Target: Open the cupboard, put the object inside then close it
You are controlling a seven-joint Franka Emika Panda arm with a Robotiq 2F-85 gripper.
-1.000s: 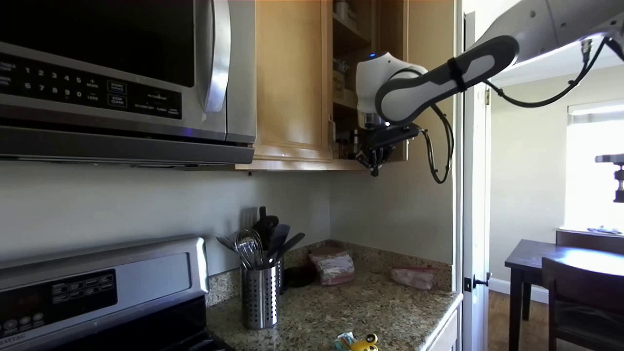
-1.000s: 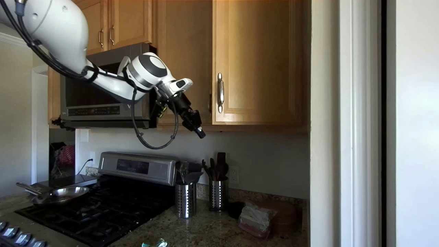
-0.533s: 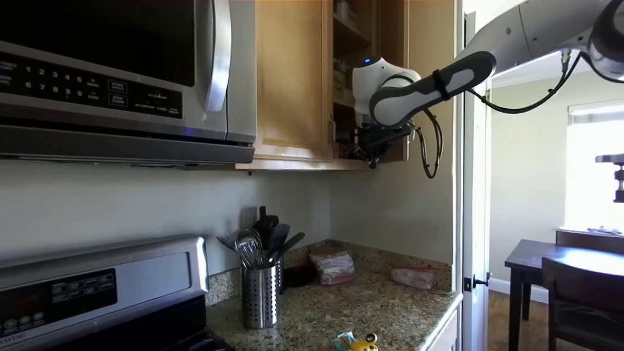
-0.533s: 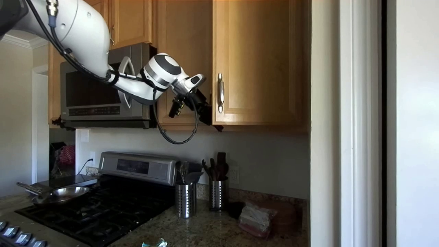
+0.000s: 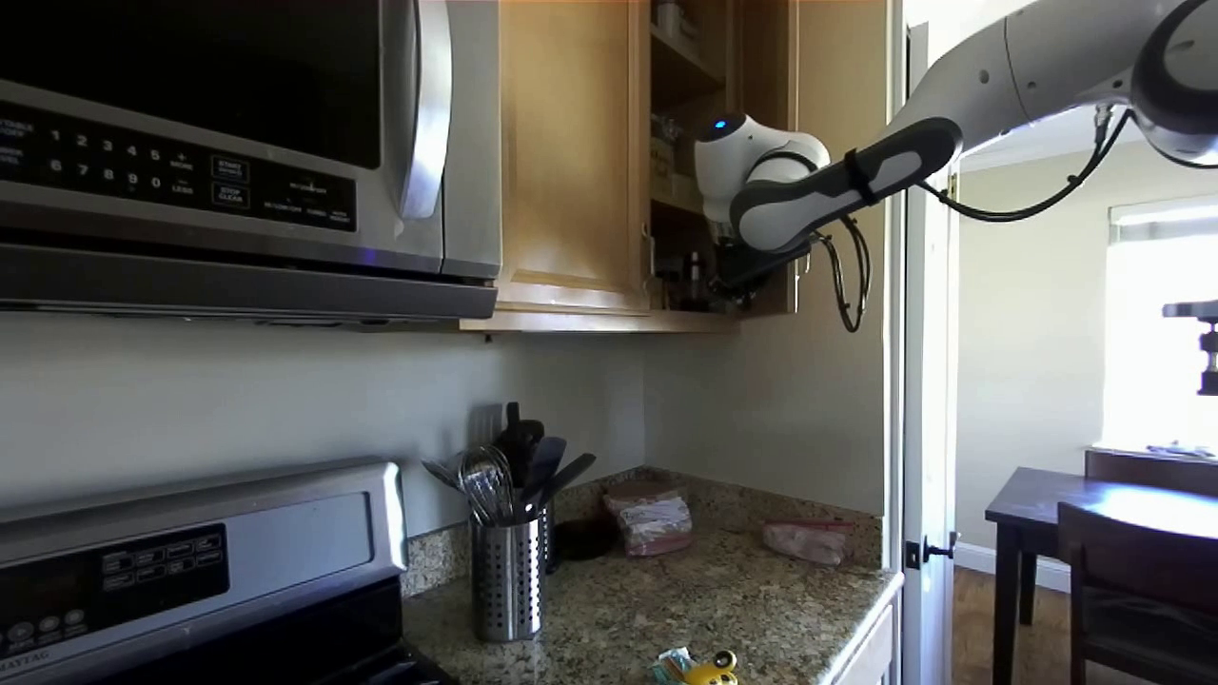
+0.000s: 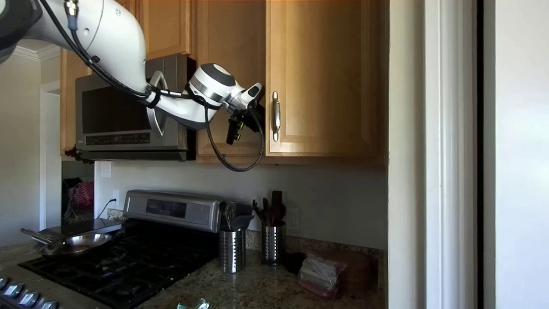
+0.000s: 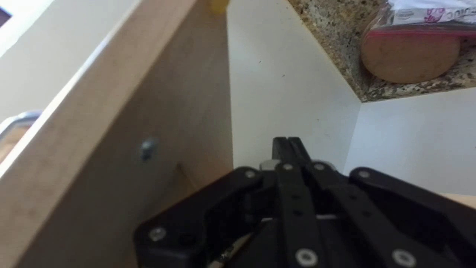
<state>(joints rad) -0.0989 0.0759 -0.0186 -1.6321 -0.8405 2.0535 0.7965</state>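
Cupboard (image 5: 590, 322): pale wood, on the wall right of the microwave (image 5: 238, 143), above the speckled tabletop (image 5: 761, 609); its top is cut off in both exterior views. Which object is meant for it, I cannot tell.
Left door (image 5: 571, 152): closed, partly behind the white arm (image 6: 184, 110) in an exterior view.
Right door (image 6: 324, 77): open; its inner face fills the left of the wrist view, blurred.
Shelves (image 5: 687, 71): a narrow strip between the doors; dark bottles (image 5: 695, 276) low inside are too dim to name.
Pincer (image 7: 287, 140): narrow, its black fingers flush together in the wrist view. In an exterior view it is a dark shape at the right of the cupboard's opening; in an exterior view the right door hides its tips. Whether it touches that door, I cannot tell.
Clear bag (image 5: 652, 523): in the far corner of the tabletop; the wrist view cuts it off at upper right, its lettering partly legible.
Far utensil holder (image 6: 273, 244): mostly hidden behind the near utensil holder (image 5: 507, 580) in an exterior view.
Yellow thing (image 5: 712, 674): cut off at the bottom edge, beside a teal wrapper (image 5: 674, 663); I cannot make out what it is.
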